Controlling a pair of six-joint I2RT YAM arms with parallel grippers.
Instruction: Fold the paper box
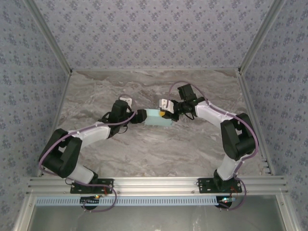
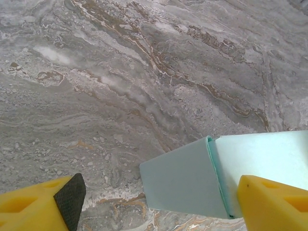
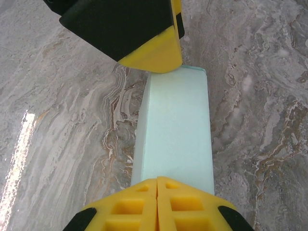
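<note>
The paper box (image 1: 158, 118) rests on the marble-patterned desk (image 1: 144, 154), about mid-desk, between the ends of the two arms. It is a mint-coloured, raised oblong shape with standing sides. In the left wrist view its end flap (image 2: 183, 180) angles off from the main body along a crease. The left jaws stand wide, their yellow fingers (image 2: 33, 209) on either side of that flap end. One finger is well clear over bare desk and the other overlaps the box's near edge. In the right wrist view a black-and-yellow finger (image 3: 144, 43) of the left jaws sits at the box's far end. The right jaws are pressed together, their fingertips (image 3: 134, 204) meeting with no gap at the box's near end. Whether any card is pinched between them I cannot tell.
</note>
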